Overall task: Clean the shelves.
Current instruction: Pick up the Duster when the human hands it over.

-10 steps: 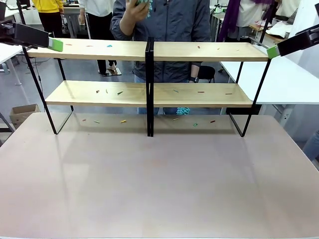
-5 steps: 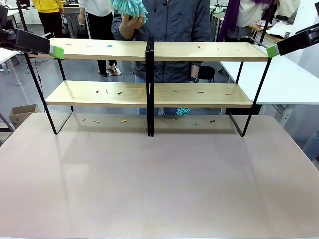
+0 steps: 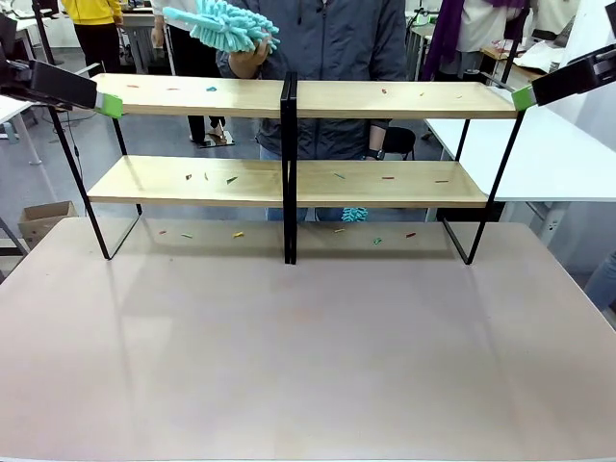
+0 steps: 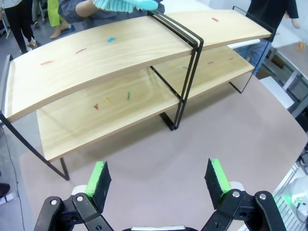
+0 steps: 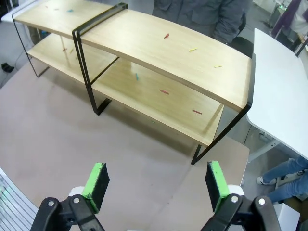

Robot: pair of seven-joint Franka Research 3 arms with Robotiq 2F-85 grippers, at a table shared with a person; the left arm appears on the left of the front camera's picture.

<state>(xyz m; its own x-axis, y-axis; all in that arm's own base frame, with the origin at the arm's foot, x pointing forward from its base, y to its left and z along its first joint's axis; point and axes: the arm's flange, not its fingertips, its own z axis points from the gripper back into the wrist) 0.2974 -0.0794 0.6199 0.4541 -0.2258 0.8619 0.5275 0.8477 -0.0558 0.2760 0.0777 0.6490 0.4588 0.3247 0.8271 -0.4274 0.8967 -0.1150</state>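
The shelves are two long light-wood boards in a thin black frame with a central post, standing at the table's far side; small coloured scraps lie on both boards. Behind them a person's hand holds a teal fluffy duster just above the top board, left of the post; the duster also shows in the left wrist view. My left gripper hovers off the top board's left end, and my right gripper off its right end. Both are open with nothing between the pads: left gripper, right gripper.
More coloured scraps lie on the pinkish table under the rack. A teal tuft shows behind the lower board. A white table stands at the right, and a cardboard box sits on the floor at left.
The person has lowered the teal duster and swung it out leftward above the top board. My left gripper has drifted slightly down; the right has barely moved.
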